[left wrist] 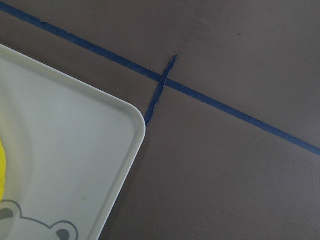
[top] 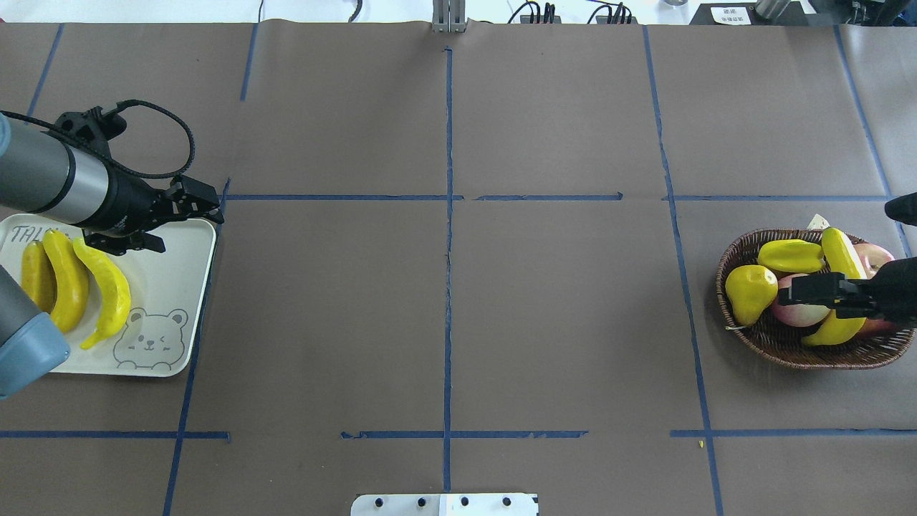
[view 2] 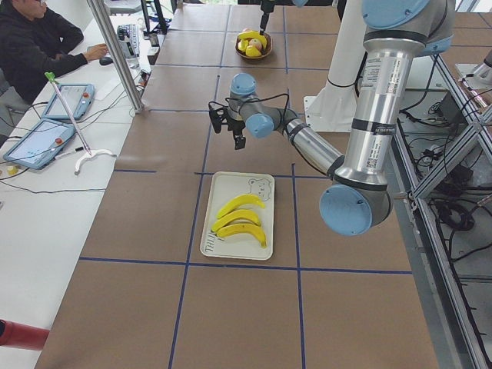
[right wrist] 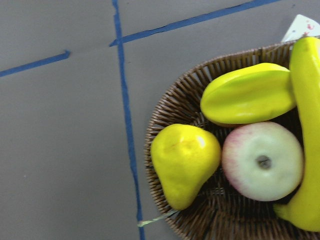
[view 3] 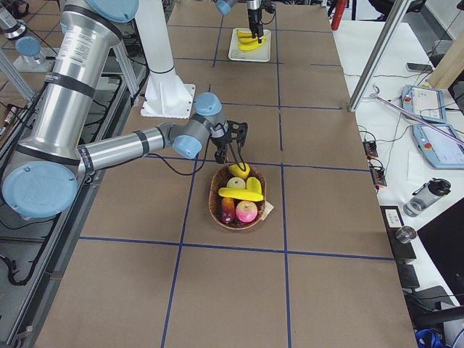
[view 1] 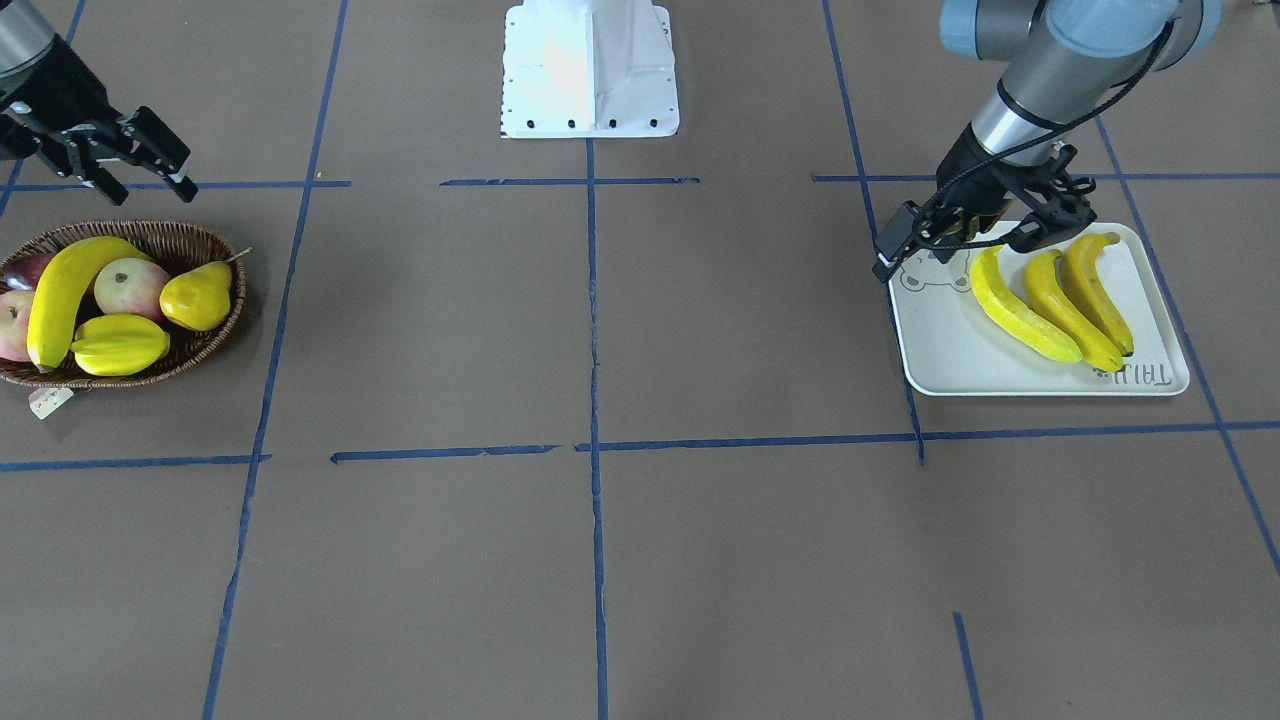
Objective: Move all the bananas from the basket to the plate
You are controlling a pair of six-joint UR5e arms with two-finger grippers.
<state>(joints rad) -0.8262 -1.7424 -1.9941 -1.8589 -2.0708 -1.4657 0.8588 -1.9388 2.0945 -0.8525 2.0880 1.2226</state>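
while three long curved yellow bananas (view 1: 1070,310) lie side by side on the flat white rectangular plate (view 1: 960,365) with the grey bear face print, a fourth banana (view 1: 62,292) lies in the shallow oval dark-brown woven wicker basket (view 1: 195,238), well apart from the plate at the other end of the brown paper-covered surface (view 1: 600,560).

the fourth banana runs across the basket's short width. it lies against a pale red-blushed apple (view 1: 130,285), with a short ridged yellow starfruit (view 1: 120,343) and a plump yellow pear (view 1: 197,295) near it. a second apple (view 1: 10,325) and a dark purple fruit (view 1: 25,270) sit at the basket's outer edge. a small pale paper tag (view 1: 50,400) lies on the surface just outside the rim.

the left tool (view 1: 990,238) hangs over the plate's bear-print end, close to the tips of the three bananas, its fingers apart and nothing between them. its wrist view shows the plate's rounded corner, part of the bear print, a sliver of banana and blue tape lines (view 1: 592,300).

the right tool (view 1: 155,190) hangs above the basket, spread wide and empty. in the overhead view it covers part of the apple and the fourth banana.
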